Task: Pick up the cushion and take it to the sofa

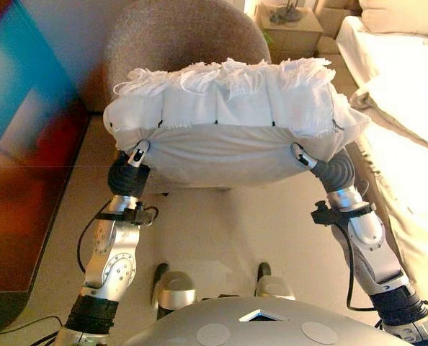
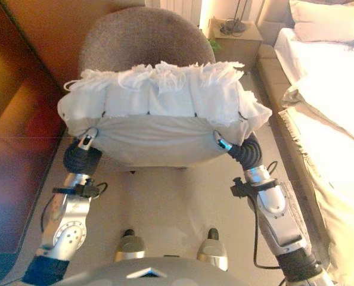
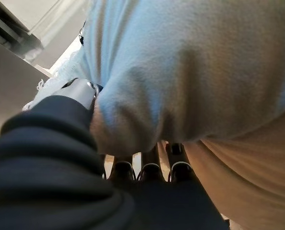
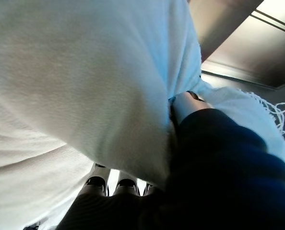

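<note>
A white cushion [image 1: 228,108] with a fringed top is held up off the floor between my two hands, in front of a round grey-brown armchair [image 1: 178,36]. My left hand [image 1: 131,169] grips its lower left edge, with the thumb pressed into the side and the fingers [image 3: 149,165] running underneath. My right hand [image 1: 322,167] grips the lower right edge in the same way, with its fingers [image 4: 125,184] under the cushion [image 4: 75,72]. The cushion hides the fingertips of both hands.
The armchair stands directly behind the cushion. A bed [image 1: 408,108] with pale covers runs along the right side. A small wooden nightstand [image 1: 290,25] stands at the back right. A dark glossy piece of furniture [image 1: 27,180] lines the left side.
</note>
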Controlling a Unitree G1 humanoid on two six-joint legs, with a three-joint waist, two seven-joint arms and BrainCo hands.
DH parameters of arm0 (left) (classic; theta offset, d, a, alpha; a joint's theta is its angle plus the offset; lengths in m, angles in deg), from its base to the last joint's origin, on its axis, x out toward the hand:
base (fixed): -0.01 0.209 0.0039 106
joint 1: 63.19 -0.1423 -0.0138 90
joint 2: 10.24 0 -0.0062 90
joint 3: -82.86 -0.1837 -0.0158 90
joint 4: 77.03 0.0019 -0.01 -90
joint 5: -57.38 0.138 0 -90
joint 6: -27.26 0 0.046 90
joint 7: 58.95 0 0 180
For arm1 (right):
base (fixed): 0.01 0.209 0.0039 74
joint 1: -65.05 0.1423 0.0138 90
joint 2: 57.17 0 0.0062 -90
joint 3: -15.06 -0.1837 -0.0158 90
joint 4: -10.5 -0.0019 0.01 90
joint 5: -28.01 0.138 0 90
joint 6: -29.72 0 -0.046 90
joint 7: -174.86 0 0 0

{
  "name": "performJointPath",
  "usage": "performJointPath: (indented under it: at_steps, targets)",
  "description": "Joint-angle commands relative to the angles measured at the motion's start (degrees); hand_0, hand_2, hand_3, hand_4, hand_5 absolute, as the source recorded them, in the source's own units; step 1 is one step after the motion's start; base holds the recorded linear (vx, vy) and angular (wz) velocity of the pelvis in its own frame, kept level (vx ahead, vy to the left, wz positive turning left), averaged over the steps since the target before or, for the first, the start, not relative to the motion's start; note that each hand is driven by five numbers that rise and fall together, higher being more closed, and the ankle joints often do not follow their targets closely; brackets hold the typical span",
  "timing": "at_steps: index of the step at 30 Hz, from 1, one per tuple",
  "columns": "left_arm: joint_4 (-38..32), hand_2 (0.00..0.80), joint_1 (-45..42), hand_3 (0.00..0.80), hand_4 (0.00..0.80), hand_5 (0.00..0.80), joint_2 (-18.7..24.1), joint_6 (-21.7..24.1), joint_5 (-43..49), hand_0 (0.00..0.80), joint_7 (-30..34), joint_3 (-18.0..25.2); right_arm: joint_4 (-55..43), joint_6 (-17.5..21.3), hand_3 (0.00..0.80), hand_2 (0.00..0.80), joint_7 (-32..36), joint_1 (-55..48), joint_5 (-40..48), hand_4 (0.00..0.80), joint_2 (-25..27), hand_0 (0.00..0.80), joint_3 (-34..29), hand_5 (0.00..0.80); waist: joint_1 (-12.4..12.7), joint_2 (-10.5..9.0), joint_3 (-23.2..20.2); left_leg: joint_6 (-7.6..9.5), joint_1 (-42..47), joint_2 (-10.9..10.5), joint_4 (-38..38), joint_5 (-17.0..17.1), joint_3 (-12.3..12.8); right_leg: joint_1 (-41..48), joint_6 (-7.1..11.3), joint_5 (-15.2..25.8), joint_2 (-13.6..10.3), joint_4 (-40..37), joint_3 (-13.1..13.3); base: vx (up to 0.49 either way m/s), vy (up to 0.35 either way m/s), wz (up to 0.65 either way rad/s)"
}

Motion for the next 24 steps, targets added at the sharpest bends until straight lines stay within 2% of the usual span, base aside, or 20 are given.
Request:
performJointPath:
  at_steps: [1,3,4,5,8,9,12,13,14,15,16,17,18,19,21,23,24]
  targets:
    - [-10.90,0.800,4.42,0.800,0.800,0.800,1.49,5.94,-0.84,0.800,2.76,1.79,-8.35,6.61,0.800,0.800,1.78,6.45,-0.67,0.800,-2.55,0.800,-1.09,0.800,0.96,-0.47,-0.36,2.95,-0.16,-8.08,3.95,-1.93,1.60,4.67,-7.32,-9.09,9.66,5.85,-6.41,0.252,0.001,0.03]
    - [-10.48,0.800,5.56,0.800,0.800,0.800,1.35,5.16,-0.75,0.800,1.90,1.30,-7.99,5.49,0.800,0.800,0.27,7.16,-2.44,0.800,-3.51,0.800,0.02,0.800,1.29,0.38,-0.25,2.44,0.95,-8.37,-0.94,1.17,0.21,4.48,-7.80,-10.81,11.37,7.72,-7.06,0.323,0.005,0.11]
    - [-9.87,0.800,6.87,0.800,0.800,0.800,1.19,4.32,-0.81,0.800,1.45,0.68,-7.56,4.86,0.800,0.800,-1.06,7.91,-3.94,0.800,-3.99,0.800,0.94,0.800,1.99,0.99,0.09,1.28,-0.17,-8.07,-3.97,4.52,-0.98,4.48,-8.01,-11.91,13.06,8.66,-7.23,0.256,-0.001,0.02]
    - [-9.57,0.800,7.52,0.800,0.800,0.800,1.17,4.00,-0.98,0.800,1.31,0.48,-7.32,4.85,0.800,0.800,-1.64,8.26,-4.42,0.800,-4.04,0.800,1.22,0.800,2.10,0.96,0.42,0.76,-0.21,-7.96,-5.46,5.98,-1.42,4.52,-8.10,-12.55,13.40,9.21,-7.26,0.336,-0.002,-0.01]
    - [-9.42,0.800,7.98,0.800,0.800,0.800,0.56,3.03,-1.51,0.800,2.42,-0.17,-7.02,4.99,0.800,0.800,-2.90,7.69,-4.59,0.800,-3.66,0.800,0.83,0.800,4.24,0.82,2.18,-2.54,-7.71,-6.14,-8.80,14.03,-5.31,7.71,-9.48,-15.79,16.31,9.62,-4.38,0.461,0.003,0.19]
    - [-9.79,0.800,7.52,0.800,0.800,0.800,0.44,3.16,-1.58,0.800,2.39,-0.24,-7.12,5.14,0.800,0.800,-2.72,7.20,-4.10,0.800,-3.31,0.800,0.64,0.800,4.58,0.87,2.73,-2.96,-9.38,-5.42,-9.11,15.24,-6.11,8.26,-10.03,-16.72,16.75,10.17,-3.58,0.602,0.036,0.26]
    - [-10.17,0.800,5.42,0.800,0.800,0.800,0.31,5.32,-1.70,0.800,3.06,0.07,-7.19,6.34,0.800,0.800,-0.71,5.36,-1.77,0.800,-2.17,0.800,-0.13,0.800,4.94,0.92,4.08,-3.40,-12.40,-2.33,-10.20,14.94,-6.30,8.87,-11.35,-20.37,17.09,13.85,-1.96,0.514,0.080,0.11]
    - [-10.17,0.800,5.39,0.800,0.800,0.800,0.32,5.34,-1.71,0.800,3.08,0.06,-7.20,6.35,0.800,0.800,-0.66,5.32,-1.72,0.800,-2.17,0.800,-0.15,0.800,5.05,0.82,4.11,-3.39,-12.31,-2.38,-10.17,14.87,-6.16,8.83,-11.35,-20.54,16.98,14.07,-1.86,0.718,0.192,0.00]
    - [-9.81,0.800,4.64,0.800,0.800,0.800,0.14,6.75,-1.37,0.800,3.26,0.29,-7.21,7.15,0.800,0.800,1.77,4.22,0.71,0.800,-2.08,0.800,-0.56,0.800,4.59,1.23,4.10,-3.29,-12.95,-0.31,-10.11,14.11,-4.93,9.54,-11.27,-22.49,16.74,16.35,-1.96,0.550,0.156,-0.11]
    - [-9.71,0.800,4.58,0.800,0.800,0.800,0.14,6.97,-1.34,0.800,3.31,0.27,-7.20,7.29,0.800,0.800,2.25,4.03,1.08,0.800,-2.12,0.800,-0.66,0.800,4.78,0.93,4.24,-3.23,-12.65,-0.41,-9.91,13.79,-4.44,9.58,-11.19,-23.27,16.28,17.26,-1.78,0.938,0.313,-0.22]
    - [-9.76,0.800,4.98,0.800,0.800,0.800,0.71,7.90,-1.24,0.800,3.02,0.52,-7.16,7.63,0.800,0.800,3.08,4.28,1.40,0.800,-2.08,0.800,-0.20,0.800,4.64,1.03,3.59,-2.92,-11.77,0.23,-8.71,13.31,-3.03,10.16,-9.79,-24.48,14.66,18.71,-2.54,0.727,0.271,-0.14]
    - [-9.99,0.800,5.29,0.800,0.800,0.800,1.18,8.43,-0.56,0.800,2.09,0.56,-7.15,7.86,0.800,0.800,3.32,4.47,1.37,0.800,-2.11,0.800,0.17,0.800,4.57,1.07,3.14,-2.94,-11.60,0.22,-7.76,13.42,-2.20,10.82,-9.17,-25.20,13.70,19.60,-3.06,0.853,0.323,-0.04]
    - [-9.97,0.800,5.57,0.800,0.800,0.800,1.51,8.69,-0.31,0.800,1.10,0.52,-7.01,8.07,0.800,0.800,3.59,4.74,1.53,0.800,-2.13,0.800,0.36,0.800,4.54,0.93,2.86,-2.47,-11.65,-0.35,-6.24,12.89,-1.90,11.42,-8.52,-25.43,12.85,20.61,-3.19,0.802,0.261,0.17]
    - [-9.76,0.800,6.21,0.800,0.800,0.800,2.41,9.22,-0.09,0.800,-0.62,0.58,-6.85,7.96,0.800,0.800,3.79,5.23,1.91,0.800,-2.43,0.800,0.94,0.800,4.94,-0.13,2.04,-1.19,-11.77,-2.79,-3.24,11.34,-2.56,13.14,-6.59,-22.93,10.68,22.16,-3.21,0.763,0.225,0.14]
    - [-9.89,0.800,7.71,0.800,0.800,0.800,3.29,10.16,1.40,0.800,-1.26,0.89,-7.24,7.62,0.800,0.800,2.75,6.45,1.17,0.800,-2.97,0.800,2.35,0.800,6.11,-1.20,0.01,1.93,-13.09,-6.17,1.27,8.23,-2.29,14.23,-4.25,-16.91,8.96,24.92,-2.85,0.741,0.187,-0.12]
    - [-10.09,0.800,8.19,0.800,0.800,0.800,3.76,10.59,3.40,0.800,-1.65,0.50,-6.78,8.27,0.800,0.800,1.57,7.54,-0.89,0.800,-3.58,0.800,3.54,0.800,6.69,-1.75,-1.11,3.90,-13.24,-7.99,3.15,6.34,-1.59,13.44,-3.20,-13.56,8.74,28.53,-1.84,0.669,0.107,-0.37]
    - [-9.51,0.800,9.53,0.800,0.800,0.800,4.64,9.40,2.70,0.800,-2.11,0.13,-6.86,8.36,0.800,0.800,-0.63,8.12,-1.78,0.800,-3.45,0.800,4.32,0.800,6.95,-2.90,-1.75,5.23,-12.92,-10.37,4.28,4.95,-1.39,12.73,-2.55,-9.22,9.22,30.29,-0.22,0.516,0.047,-0.24]
